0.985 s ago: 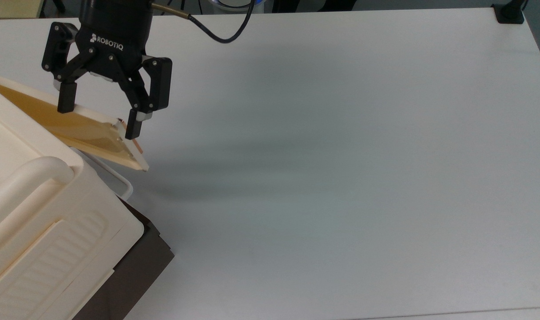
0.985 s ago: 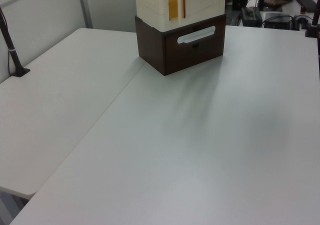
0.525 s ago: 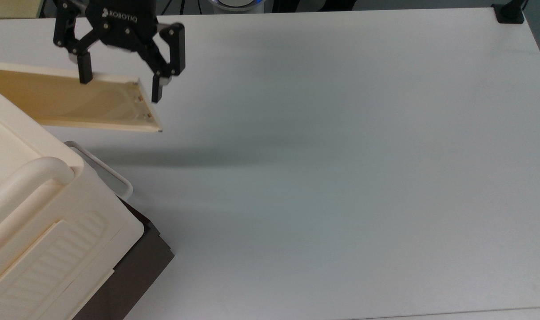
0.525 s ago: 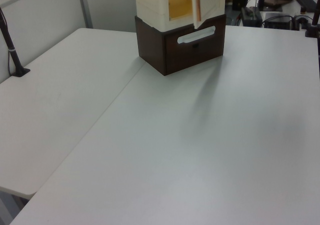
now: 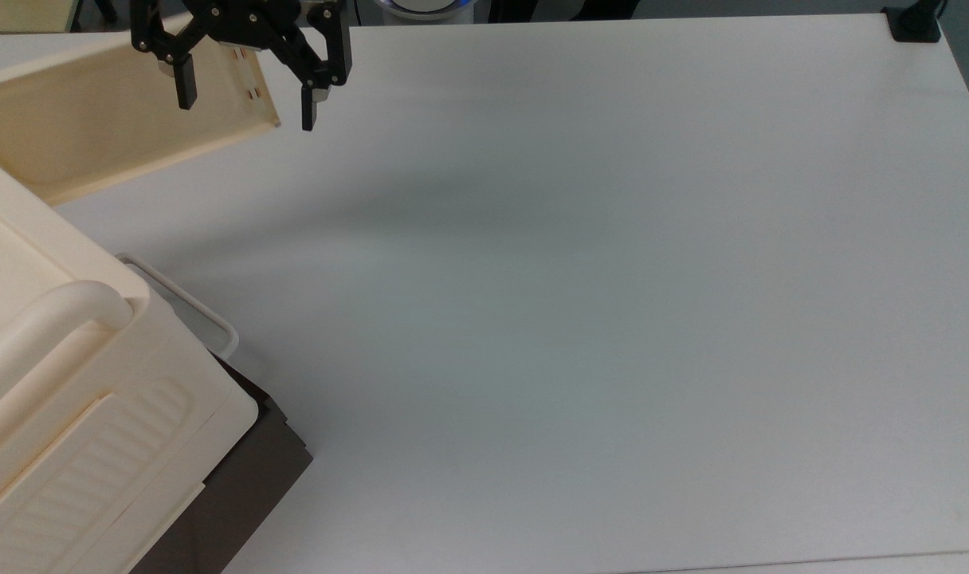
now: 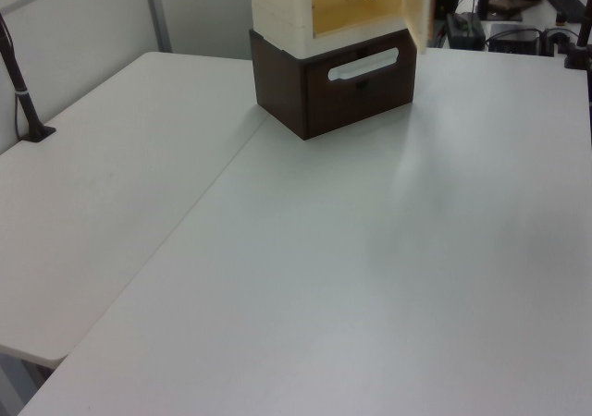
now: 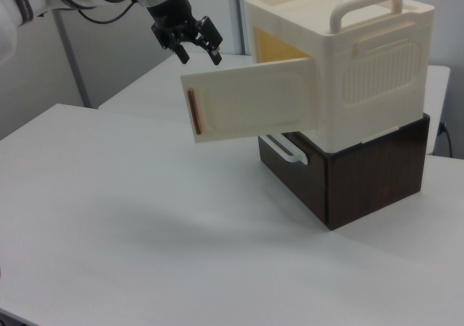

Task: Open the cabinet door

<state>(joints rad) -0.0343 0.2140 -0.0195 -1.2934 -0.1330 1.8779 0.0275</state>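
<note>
White counter (image 5: 612, 279), broad and matte, fills most of the top view.

Top view. Cabinet (image 5: 62, 399): cream box, lower left of the frame, ribbed side panel, thick bar handle uppermost, dark base below it. Cabinet door (image 5: 110, 119): upper left of the frame, swung wide out from the box, inner face toward the camera. Gripper (image 5: 245, 96): top edge of the frame, fingers spread apart, straddling the door's free edge; one fingertip over the panel, the other just off it above bare counter. Nothing is held. Whether a finger touches the panel cannot be told.

Left view. Cabinet at top centre on its dark base (image 6: 333, 88) with a pale slot handle. Opening shows an amber interior. Door seen nearly edge-on at the opening's right side. Dark gripper at the top edge, in front of the opening.

Right view. Cabinet at right of the frame. Door projects toward the frame's left, outer cream face forward, copper-coloured strip (image 7: 193, 111) near its free end. Gripper upper left, above and behind that free end, spread and empty.

Condition: door judged only partly open.

Risks: a finger catching the free edge on leaving would swing the door back or drag the cabinet across the counter; pushing too far could strain the hinge.
</note>
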